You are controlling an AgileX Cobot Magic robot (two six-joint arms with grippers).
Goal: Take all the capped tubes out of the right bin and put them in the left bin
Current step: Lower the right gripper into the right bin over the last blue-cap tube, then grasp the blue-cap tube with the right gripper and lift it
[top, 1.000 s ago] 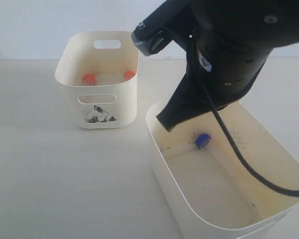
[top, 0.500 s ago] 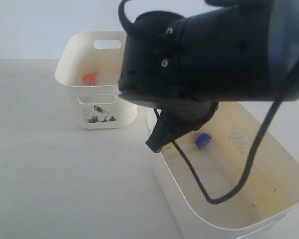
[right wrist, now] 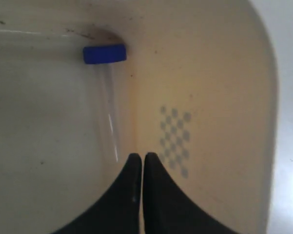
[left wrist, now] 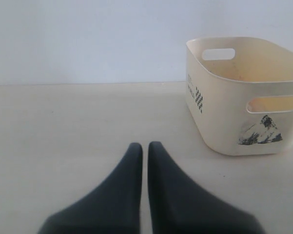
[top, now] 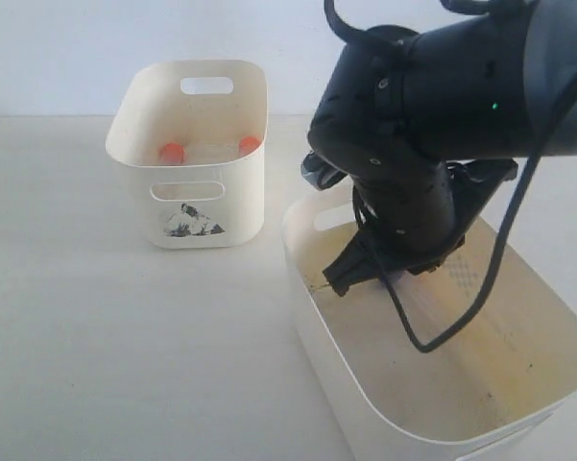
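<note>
Exterior: the right arm (top: 413,154) is leaning into the right bin (top: 336,384); two orange-capped tubes (top: 172,152) are lying in the left bin (top: 211,206).
Left wrist: the left hand (left wrist: 141,146) is hovering clenched, empty.
Right wrist: the right hand (right wrist: 138,157), clenched and empty, is facing a blue-capped tube (right wrist: 105,53) lying lengthwise just ahead, cap farthest.

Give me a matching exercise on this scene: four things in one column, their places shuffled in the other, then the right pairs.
1. blue-capped tube
2. orange-capped tubes
3. left gripper
4. torn sticker

a. inside the small bin
b. over the table, outside both bins
c. on the small bin's outer wall
d. lying in the large bin

Pairs: 1-d, 2-a, 3-b, 4-c.
</note>
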